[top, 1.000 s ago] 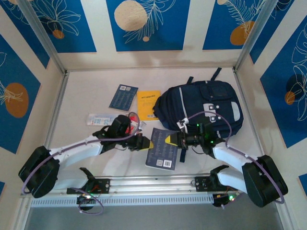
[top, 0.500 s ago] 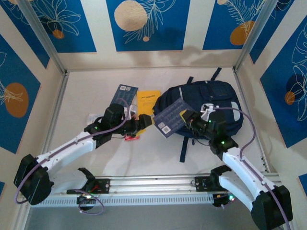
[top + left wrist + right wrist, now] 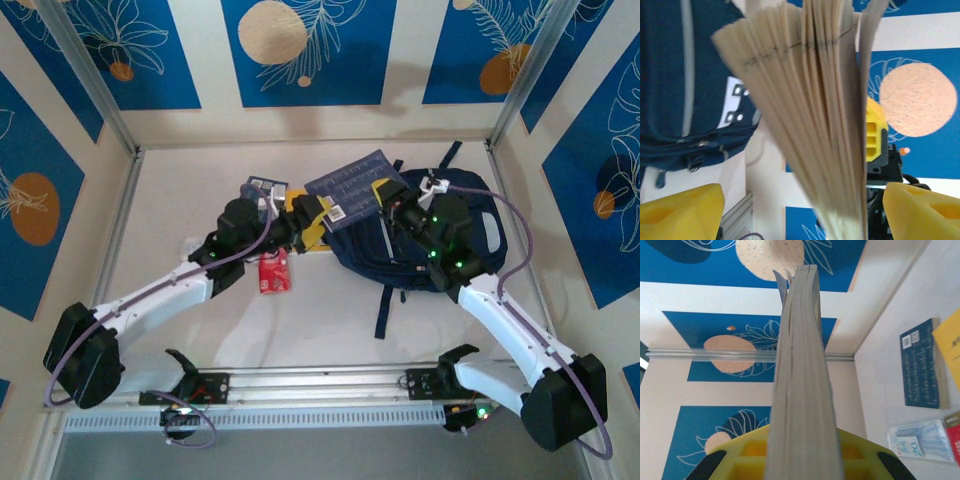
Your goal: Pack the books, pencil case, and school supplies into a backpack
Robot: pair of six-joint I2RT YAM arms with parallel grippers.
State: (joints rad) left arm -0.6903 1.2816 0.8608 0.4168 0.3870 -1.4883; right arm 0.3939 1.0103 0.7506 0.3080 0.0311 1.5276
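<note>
— One navy book is in the air, above the far left part of the backpack, which lies toward the right edge of the worktop. What can go wrong from here?
— The right tool is clamped on one edge of it only, so the pages fan out loose. I think they can catch on the fabric and bend, or the book can slip. Also, I cannot tell if the backpack's mouth is open.
— And the left tool?
— Its yellow fingers stand wide apart, one on each side of the fanned pages, not touching them. If it closes there, it may crush pages instead of holding the cover.
— How are the arms placed?
— The right arm reaches forward from the near right corner, with the wrist turned to the left. The left arm stretches high and diagonal from the near left corner. Its wrist is above the second navy book and the yellow book, and the red packet is just beside it. A drop could push these.
</note>
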